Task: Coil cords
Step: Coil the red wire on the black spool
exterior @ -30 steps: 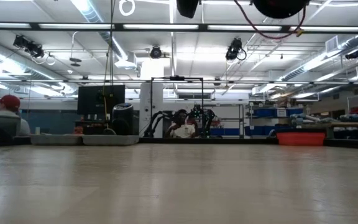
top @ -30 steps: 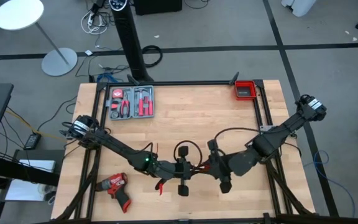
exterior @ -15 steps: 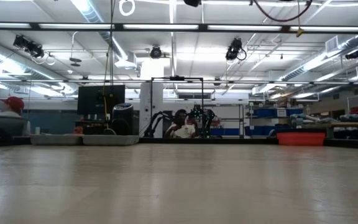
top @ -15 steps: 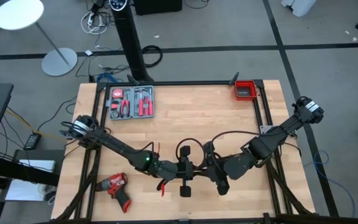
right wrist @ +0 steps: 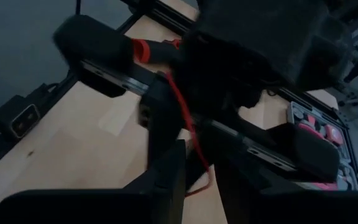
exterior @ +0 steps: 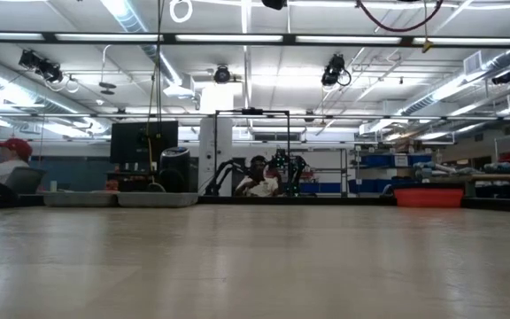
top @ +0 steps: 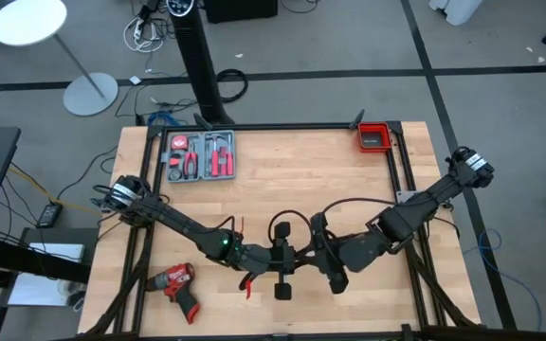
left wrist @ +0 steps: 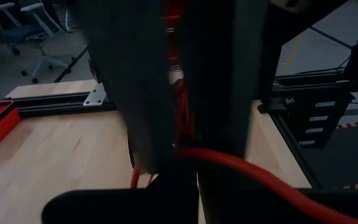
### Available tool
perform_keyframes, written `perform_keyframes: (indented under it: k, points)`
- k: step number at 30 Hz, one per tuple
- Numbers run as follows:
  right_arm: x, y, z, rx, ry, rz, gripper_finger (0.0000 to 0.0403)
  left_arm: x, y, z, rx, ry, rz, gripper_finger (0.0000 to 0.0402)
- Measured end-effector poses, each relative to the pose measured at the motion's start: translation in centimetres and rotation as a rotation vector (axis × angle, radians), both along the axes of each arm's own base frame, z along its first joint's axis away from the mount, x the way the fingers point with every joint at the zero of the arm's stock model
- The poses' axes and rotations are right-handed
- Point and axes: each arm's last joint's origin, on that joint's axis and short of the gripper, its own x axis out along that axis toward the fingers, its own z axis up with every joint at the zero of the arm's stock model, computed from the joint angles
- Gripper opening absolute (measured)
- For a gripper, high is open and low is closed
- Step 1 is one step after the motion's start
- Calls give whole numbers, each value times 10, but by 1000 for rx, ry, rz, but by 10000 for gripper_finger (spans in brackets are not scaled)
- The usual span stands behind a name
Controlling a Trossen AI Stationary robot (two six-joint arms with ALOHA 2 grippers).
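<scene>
From above we see both arms reaching in over the front middle of the wooden table [top: 282, 185], their grippers meeting nose to nose. Our left gripper [top: 294, 257] has its fingers [left wrist: 145, 93] pressed together on the red wire [left wrist: 241, 165], which runs out from between them in the left wrist view and hangs in the air above the wood. Our right gripper [top: 313, 254] sits just beside it, and its fingers [right wrist: 163, 134] look partly apart with the same red wire [right wrist: 188, 124] passing between them; we cannot tell whether they pinch it. A short red end [top: 245, 282] hangs down near the left wrist.

The black cable [top: 349, 202] arcs from the right gripper up and over toward the right arm, and a small black loop [top: 280, 228] stands just behind the two grippers.

A red cordless drill [top: 178, 287] lies at the front left of the table, well apart from the grippers. A grey tool case [top: 200, 156] with red-handled tools sits at the back left, and a red bin [top: 373, 137] at the back right corner.

In the low view the tabletop [exterior: 255, 266] is bare, and a person in a red cap [exterior: 9, 151] sits far back in the room on the left
</scene>
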Motion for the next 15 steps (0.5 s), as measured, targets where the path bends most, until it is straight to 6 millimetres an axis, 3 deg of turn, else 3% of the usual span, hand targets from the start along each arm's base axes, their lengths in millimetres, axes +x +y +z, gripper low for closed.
perform_keyframes:
  k: [15]
  points:
    - [6, -9, 0, 33, 22, 30, 76, 0, 0, 0, 0, -6, 8, 0]
